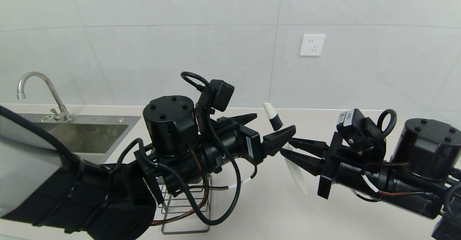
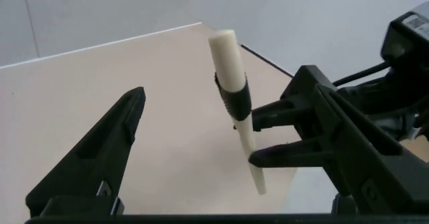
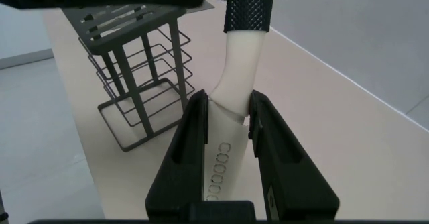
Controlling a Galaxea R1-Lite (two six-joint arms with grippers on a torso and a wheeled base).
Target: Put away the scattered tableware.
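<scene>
Knife [image 1: 295, 170] with a white handle, black grip band and white blade hangs in the air above the pale countertop [image 1: 259, 207], handle end up and blade slanting down toward the counter; the right gripper [image 1: 286, 146] has its two black fingers [image 3: 194, 137] pinched tight on the white neck just below the band, as the right wrist view makes plain; the blade runs on past the fingers on the far side.

Facing it from the robot's left, the left gripper [image 1: 273, 122] stands with jaws spread wide and nothing in its grasp; the knife's handle rises inside that gap, nearer one finger [image 2: 348, 137] than the other [image 2: 100, 157]; whether it touches the near one cannot be told.

Below the left arm a dark wire rack [image 1: 187, 211] stands upright on the counter, well under the knife and to the robot's left of it; its slotted top plate shows in the right wrist view.

Farther left, a steel sink [image 1: 83, 135] is set into the counter with a curved faucet [image 1: 39, 89] behind it; a white wall socket [image 1: 312, 45] sits on the grey tiled wall.
</scene>
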